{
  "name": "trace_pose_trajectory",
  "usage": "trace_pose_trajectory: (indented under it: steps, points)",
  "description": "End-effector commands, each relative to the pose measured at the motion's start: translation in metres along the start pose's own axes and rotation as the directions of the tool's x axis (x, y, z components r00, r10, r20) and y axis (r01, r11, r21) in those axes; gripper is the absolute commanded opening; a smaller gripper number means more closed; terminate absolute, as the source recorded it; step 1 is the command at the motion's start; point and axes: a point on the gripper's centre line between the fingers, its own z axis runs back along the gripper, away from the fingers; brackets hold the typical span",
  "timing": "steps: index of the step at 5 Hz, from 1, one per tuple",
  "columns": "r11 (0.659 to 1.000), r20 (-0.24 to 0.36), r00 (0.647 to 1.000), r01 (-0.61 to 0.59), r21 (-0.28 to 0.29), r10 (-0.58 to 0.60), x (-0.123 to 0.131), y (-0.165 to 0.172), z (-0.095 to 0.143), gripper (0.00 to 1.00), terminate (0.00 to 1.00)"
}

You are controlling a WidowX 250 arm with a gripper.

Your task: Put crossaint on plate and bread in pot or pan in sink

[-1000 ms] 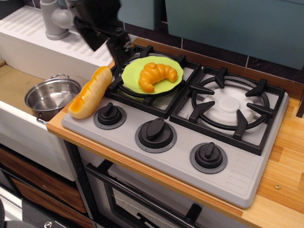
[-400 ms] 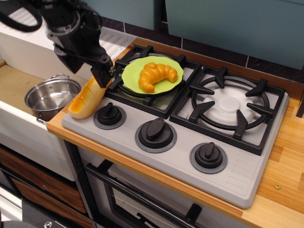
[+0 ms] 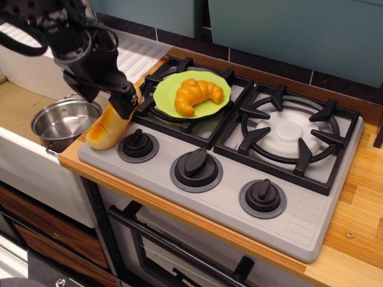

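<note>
The crossaint lies on the light-green plate, which rests on the left burner. The bread lies at a slant across the stove's left edge, with its lower end over the wooden counter edge beside the sink. The steel pot stands empty in the sink, just left of the bread. My gripper is just above the upper end of the bread. One black finger crosses the loaf, and the jaws are open.
The stove top has three black knobs along its front and a bare right burner. The ribbed drainboard lies behind my arm. The faucet is hidden by the arm.
My gripper has moved from above the plate's left rim leftward and down to just above the upper end of the bread. The bread, crossaint and pot have not moved.
</note>
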Motion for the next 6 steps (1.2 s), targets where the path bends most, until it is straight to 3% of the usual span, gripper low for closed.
trace_pose_trajectory:
  steps: [1,3,4,5,6]
  points:
    - [1.0,0.068,0.998,0.013,-0.011,-0.012,0.006,0.007,-0.015,1.0,0.0]
    - [0.999,0.071,0.997,-0.012,-0.05,0.016,0.001,-0.002,-0.031,1.0,0.0]
    - [0.997,0.048,0.998,-0.031,-0.064,0.034,0.005,-0.008,-0.037,0.0,0.0]
    - [0.998,0.053,0.998,-0.032,-0.062,0.036,0.009,-0.01,-0.034,0.0,0.0]
    - [0.999,0.016,0.999,-0.033,-0.035,0.033,0.013,-0.009,-0.014,0.0,0.0]
